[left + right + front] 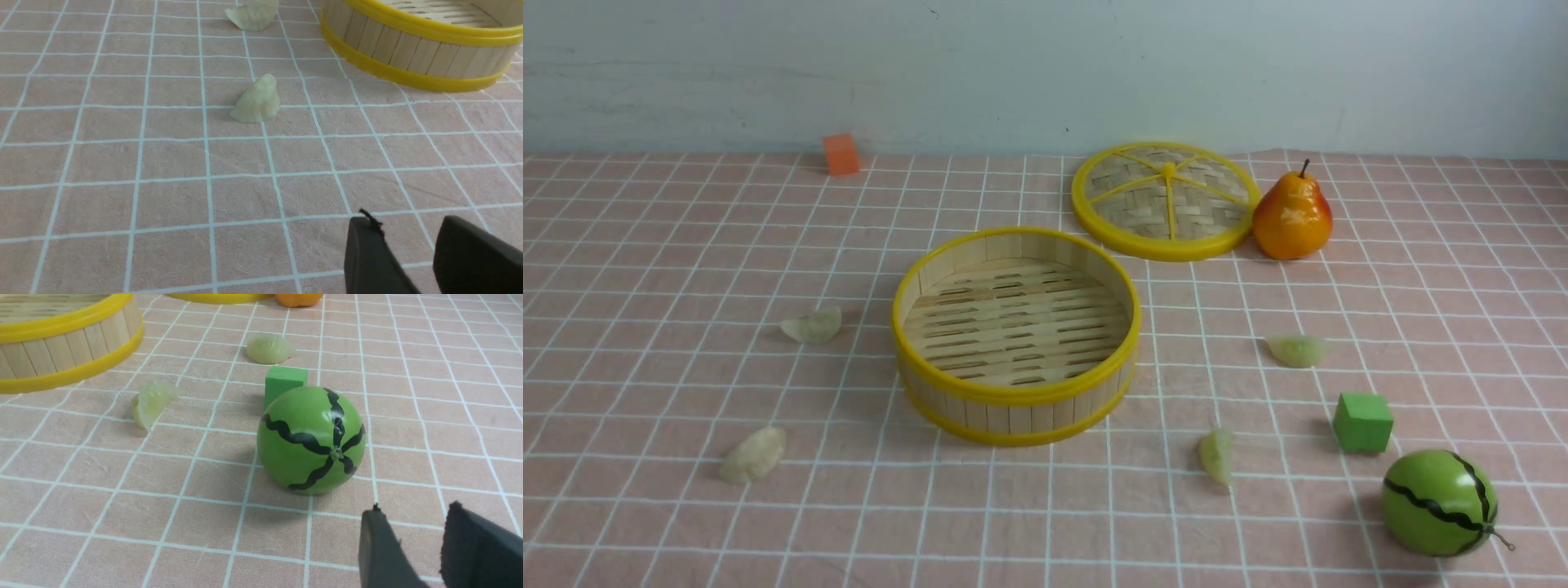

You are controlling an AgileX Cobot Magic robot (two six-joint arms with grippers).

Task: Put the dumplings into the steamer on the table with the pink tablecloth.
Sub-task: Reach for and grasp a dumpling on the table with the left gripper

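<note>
Dumplings (pixel 753 455) lying outside steamer (pixel 1017 420), two toward nine o'clock, two toward three; none loaded, all four remaining. Left pincer (pixel 408 222), right pincer (pixel 414 510) standing apart.

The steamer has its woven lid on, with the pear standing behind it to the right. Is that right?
Not quite: the front view shows the steamer uncovered, its woven lid lying on the cloth behind it.

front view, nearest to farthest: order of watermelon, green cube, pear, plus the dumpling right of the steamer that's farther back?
Watermelon → green cube → farther green dumpling → pear
</note>
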